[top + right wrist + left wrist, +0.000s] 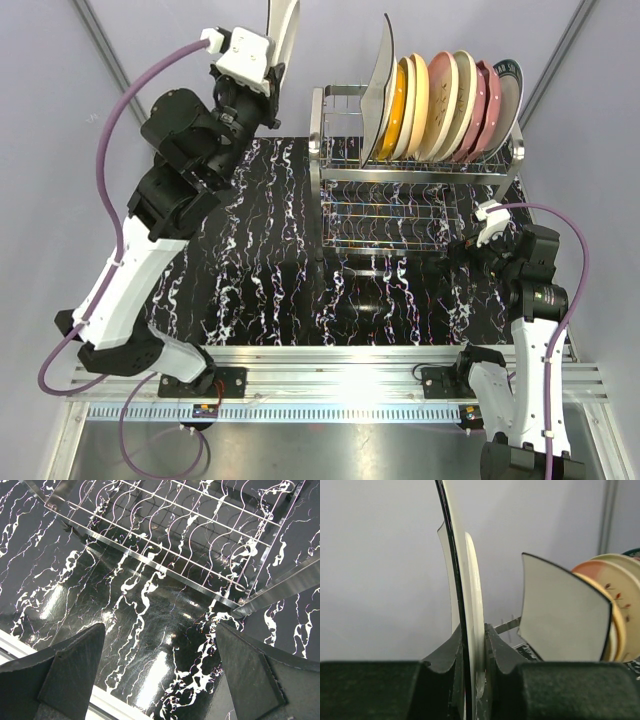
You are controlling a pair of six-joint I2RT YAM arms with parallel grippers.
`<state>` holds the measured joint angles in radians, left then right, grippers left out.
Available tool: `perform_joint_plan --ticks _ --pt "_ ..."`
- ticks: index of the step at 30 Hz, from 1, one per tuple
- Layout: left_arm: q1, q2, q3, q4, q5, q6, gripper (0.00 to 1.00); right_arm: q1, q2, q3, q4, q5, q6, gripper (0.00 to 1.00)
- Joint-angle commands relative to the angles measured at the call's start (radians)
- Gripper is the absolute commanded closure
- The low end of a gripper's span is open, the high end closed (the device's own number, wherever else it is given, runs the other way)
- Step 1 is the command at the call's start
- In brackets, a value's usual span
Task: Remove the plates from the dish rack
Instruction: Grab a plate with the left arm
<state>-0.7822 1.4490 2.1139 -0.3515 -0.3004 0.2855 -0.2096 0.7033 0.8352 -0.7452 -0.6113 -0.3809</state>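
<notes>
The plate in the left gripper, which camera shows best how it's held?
The left wrist view: the plate stands edge-on, pinched in the left gripper. The top external view shows it held up left of the dish rack, with the grip hidden. The right wrist view misses it.

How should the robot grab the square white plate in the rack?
Pinch the top edge of the square white plate, coming down from above. It stands on edge at the left end of the row in the dish rack, and its thin rim sticks up higher than the yellow plate beside it.

plates point(447, 103) upright in dish rack point(420, 176)
</notes>
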Motion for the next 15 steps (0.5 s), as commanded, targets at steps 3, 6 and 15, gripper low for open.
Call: perform_joint_plan --ticks 3,6,15 --pt "0.000 -0.099 -0.075 0.333 -0.123 0.194 1.00 -0.005 0.001 0.001 0.035 0.002 0.002 0.00" --pt "0.014 -0.122 -0.146 0.348 -0.169 0.253 1.00 -0.007 -0.001 0.001 0.033 0.002 0.002 0.00" --pt "0.182 -0.185 -0.439 0.479 -0.259 0.221 1.00 -0.010 -0.008 -0.001 0.032 -0.004 0.002 0.00"
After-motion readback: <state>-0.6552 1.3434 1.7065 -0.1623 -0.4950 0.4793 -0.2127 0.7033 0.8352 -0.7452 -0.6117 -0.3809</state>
